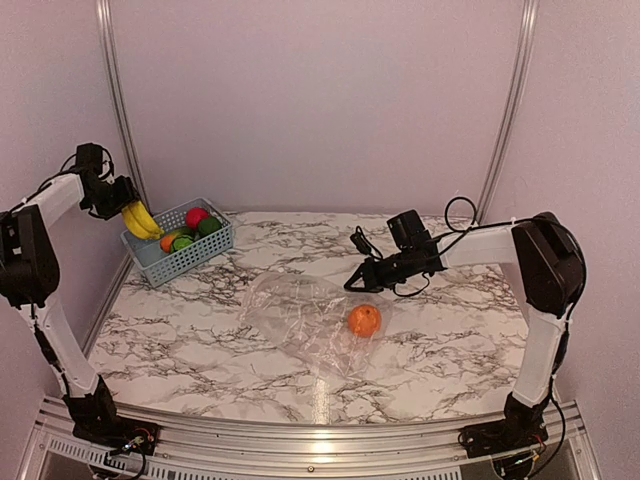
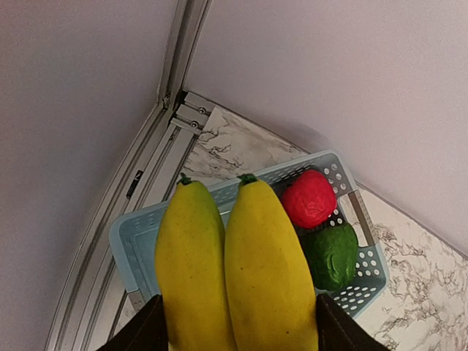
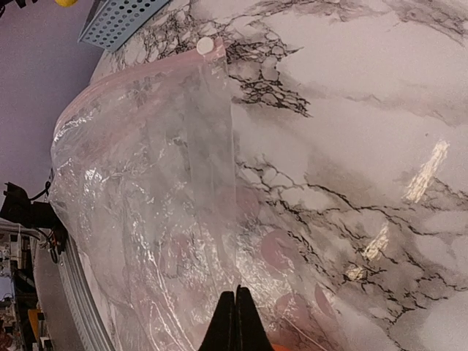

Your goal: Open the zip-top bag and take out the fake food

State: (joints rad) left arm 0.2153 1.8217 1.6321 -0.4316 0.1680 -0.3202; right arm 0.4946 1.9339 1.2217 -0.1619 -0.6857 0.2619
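— Two bananas, side by side, stems pointing away from the wrist camera. The left jaws are pinching them, one dark finger on each outer flank.

— Where are they?

— In the air over the basket's left end, at the far left corner of the table.

— What lies in the basket?

— A red fruit touching a green one at the end by the wall. The top view adds a small orange piece and a small green piece just beside the bananas.

— And the bag?

— In the middle of the table, crumpled and puffed. Its pink-tinged zip edge runs toward the basket, with a white tab at the far end.

— Anything left with it?

— One orange, within the bag's outline at its right side. I cannot tell whether film covers it.

— The right jaws?

— Pressed together, no gap, tips low at the bag's right rim, just behind the orange. I cannot tell whether any film is caught between them.
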